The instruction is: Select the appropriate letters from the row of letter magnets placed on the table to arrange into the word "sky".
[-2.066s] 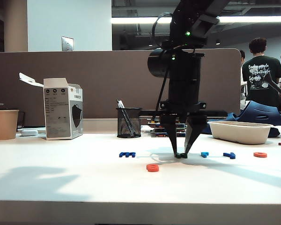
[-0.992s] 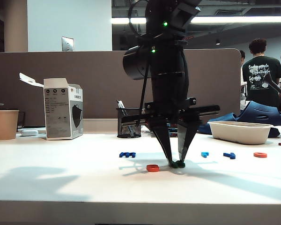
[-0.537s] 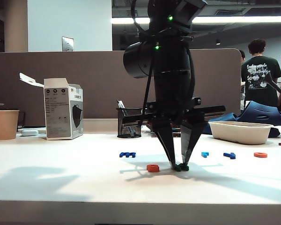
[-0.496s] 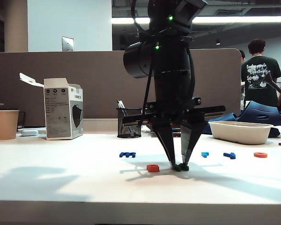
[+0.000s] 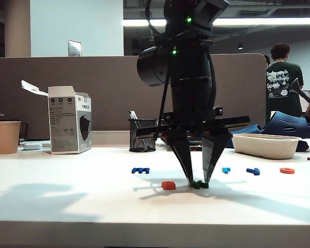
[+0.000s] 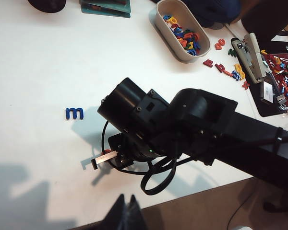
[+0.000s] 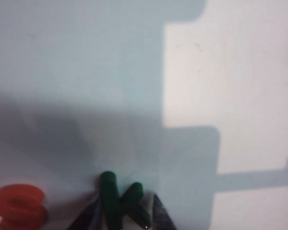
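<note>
An orange-red s (image 5: 168, 185) (image 7: 19, 207) lies on the white table (image 5: 67, 201) in front of the row of letter magnets. Right beside it lies a dark green k (image 5: 198, 184) (image 7: 117, 201), flat on the tabletop. My right gripper (image 5: 198, 183) (image 7: 125, 220) points straight down over the k, one finger on each side and slightly open, a small gap showing at one finger. In the row behind lies the dark blue angular y (image 5: 253, 171). My left gripper (image 6: 127, 195) hangs shut and empty above the table's near edge, outside the exterior view.
Also in the row are a dark blue m (image 5: 140, 170) (image 6: 74, 113), a light blue letter (image 5: 226, 169) and an orange-red letter (image 5: 287, 170). Behind stand a white tray (image 5: 266, 145) of spare letters, a mesh pen cup (image 5: 142, 135), a box (image 5: 70, 120) and a paper cup (image 5: 6, 136).
The right gripper carried the green k from the row to a spot beside the s, and its fingers have now spread a little. The left arm has kept still.
</note>
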You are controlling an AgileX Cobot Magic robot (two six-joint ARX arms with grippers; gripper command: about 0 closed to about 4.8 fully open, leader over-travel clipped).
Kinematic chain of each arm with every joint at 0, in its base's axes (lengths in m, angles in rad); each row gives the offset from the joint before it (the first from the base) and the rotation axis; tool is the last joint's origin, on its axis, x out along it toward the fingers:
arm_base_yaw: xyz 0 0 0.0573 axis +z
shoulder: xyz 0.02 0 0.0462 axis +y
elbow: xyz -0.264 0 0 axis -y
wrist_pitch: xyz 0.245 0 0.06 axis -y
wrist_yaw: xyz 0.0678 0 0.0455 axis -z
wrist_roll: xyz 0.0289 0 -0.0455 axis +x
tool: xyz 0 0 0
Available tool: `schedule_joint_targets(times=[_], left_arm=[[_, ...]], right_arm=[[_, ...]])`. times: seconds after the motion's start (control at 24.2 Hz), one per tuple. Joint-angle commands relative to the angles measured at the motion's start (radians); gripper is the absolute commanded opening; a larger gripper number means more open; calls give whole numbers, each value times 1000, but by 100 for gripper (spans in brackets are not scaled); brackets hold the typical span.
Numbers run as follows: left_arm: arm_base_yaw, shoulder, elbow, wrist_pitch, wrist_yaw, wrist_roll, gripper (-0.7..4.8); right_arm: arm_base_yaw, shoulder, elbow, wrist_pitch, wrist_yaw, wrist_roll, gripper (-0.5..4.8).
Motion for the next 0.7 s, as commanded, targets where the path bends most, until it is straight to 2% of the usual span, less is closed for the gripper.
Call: schedule_joint_targets(times=[0.04, 0.41, 0.7], left_arm=[[0, -3, 3, 5, -3, 4, -5], [0, -3, 3, 5, -3, 4, -5], [0, -3, 3, 5, -3, 4, -5]], right_arm=[[2, 6, -19, -17, -27, -2, 149], [0, -89, -16, 7, -12, -11, 149], [-63, -164, -10, 25, 35, -44, 150]])
